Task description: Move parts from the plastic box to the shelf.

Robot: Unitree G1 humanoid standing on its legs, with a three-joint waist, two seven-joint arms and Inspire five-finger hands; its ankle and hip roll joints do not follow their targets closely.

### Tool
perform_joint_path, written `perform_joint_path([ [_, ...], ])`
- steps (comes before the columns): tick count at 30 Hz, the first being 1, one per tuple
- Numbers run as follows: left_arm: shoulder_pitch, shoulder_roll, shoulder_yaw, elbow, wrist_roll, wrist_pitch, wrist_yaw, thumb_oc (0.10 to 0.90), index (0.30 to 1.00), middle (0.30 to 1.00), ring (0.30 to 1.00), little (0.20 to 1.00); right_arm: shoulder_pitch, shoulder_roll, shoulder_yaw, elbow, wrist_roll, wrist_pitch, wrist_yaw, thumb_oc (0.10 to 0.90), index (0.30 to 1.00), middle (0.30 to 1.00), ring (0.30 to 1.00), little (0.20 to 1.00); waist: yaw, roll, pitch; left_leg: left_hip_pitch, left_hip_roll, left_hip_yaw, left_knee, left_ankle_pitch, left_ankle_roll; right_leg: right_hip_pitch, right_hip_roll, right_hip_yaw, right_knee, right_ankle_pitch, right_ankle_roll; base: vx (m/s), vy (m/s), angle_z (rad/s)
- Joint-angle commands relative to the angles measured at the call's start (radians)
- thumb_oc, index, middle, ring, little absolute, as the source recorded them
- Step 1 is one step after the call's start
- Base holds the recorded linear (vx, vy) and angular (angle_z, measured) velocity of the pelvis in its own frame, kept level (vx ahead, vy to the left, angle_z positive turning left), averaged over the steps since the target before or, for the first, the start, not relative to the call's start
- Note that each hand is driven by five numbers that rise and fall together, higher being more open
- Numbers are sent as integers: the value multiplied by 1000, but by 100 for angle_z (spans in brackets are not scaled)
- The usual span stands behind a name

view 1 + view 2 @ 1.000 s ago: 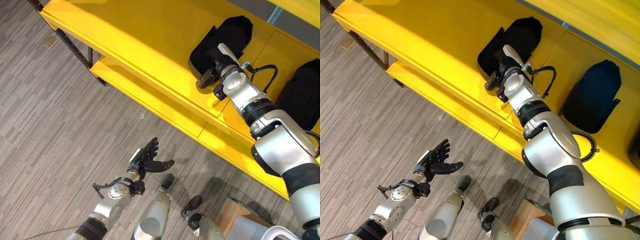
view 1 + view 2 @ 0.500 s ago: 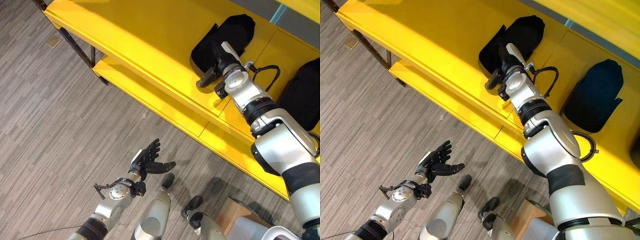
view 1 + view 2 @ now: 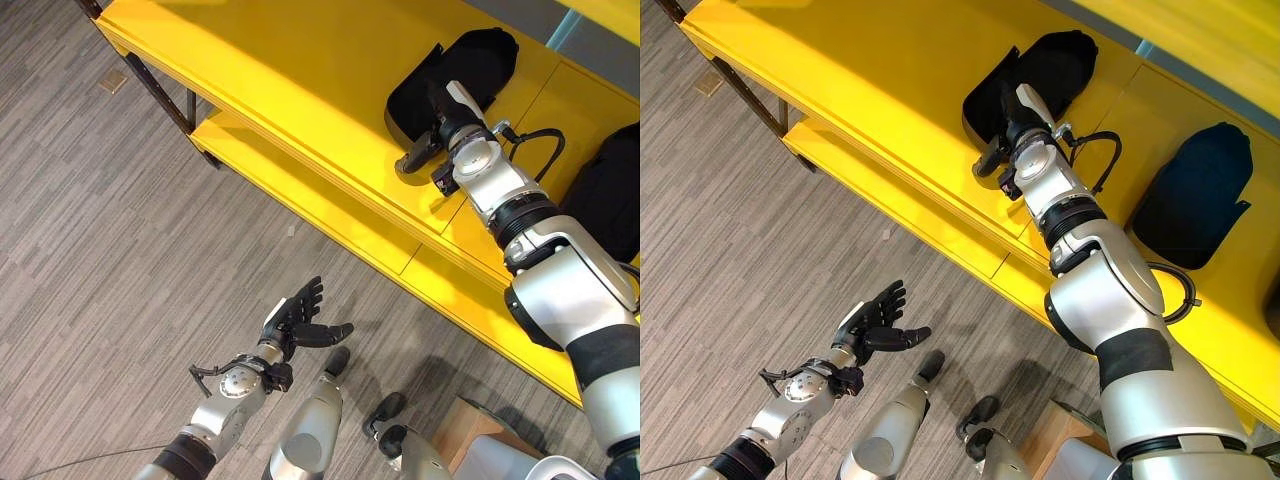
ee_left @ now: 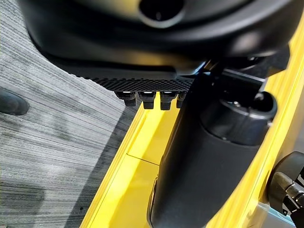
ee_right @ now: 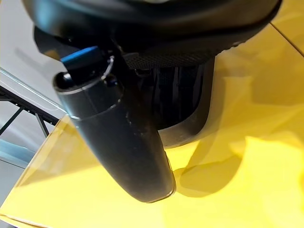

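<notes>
R robot hand [image 3: 432,150] fingers hidden on black part [image 3: 465,62], grip unclear | L robot hand [image 3: 295,320] released

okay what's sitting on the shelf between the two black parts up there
Between the near black part and the far black part, the yellow shelf carries only the right hand and its arm; otherwise the shelf there is bare, as the right eye view shows.

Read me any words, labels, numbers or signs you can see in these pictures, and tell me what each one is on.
None can be read: the yellow shelf, the two black parts on it and the grey floor show no print, label or number.
</notes>
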Motion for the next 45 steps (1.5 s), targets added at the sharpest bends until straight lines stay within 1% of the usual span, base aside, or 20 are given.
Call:
perform_joint_path([
  [1,-40,79,16,-100,-18,-81,-20,900,1000,1000,1000,1000,-164,-14,7,-38,8,-50,-37,900,1000,1000,1000,1000,-1,-98,-4,-78,-83,10,145,-133,51,397,-60,4,-401,269,129,0,0,0],
  [12,-31,84,32,-107,-13,-82,-18,900,1000,1000,1000,1000,-139,-21,-5,-33,7,-52,-31,900,1000,1000,1000,1000,-5,-97,-1,-75,-82,14,138,-130,52,398,-58,7,-402,269,129,0,0,0],
  [25,-27,83,53,-111,-7,-81,-5,900,1000,1000,1000,1000,-130,-10,-9,-52,13,-49,-31,900,1000,1000,1000,1000,-20,-97,2,-73,-79,23,134,-130,54,397,-58,15,-402,277,128,0,0,0],
  [36,-11,86,82,-117,-4,-79,11,900,1000,1000,1000,1000,-111,-16,-10,-93,23,-50,-32,900,1000,1000,1000,1000,-44,-101,3,-71,-76,34,139,-135,57,393,-58,30,-399,280,125,0,0,0],
  [45,1,91,100,-122,2,-75,17,900,1000,1000,1000,1000,-106,-2,-16,-93,26,-46,-33,900,1000,1000,1000,1000,-57,-105,3,-69,-72,41,139,-137,59,394,-55,38,-396,282,125,1,-5,-6],
])
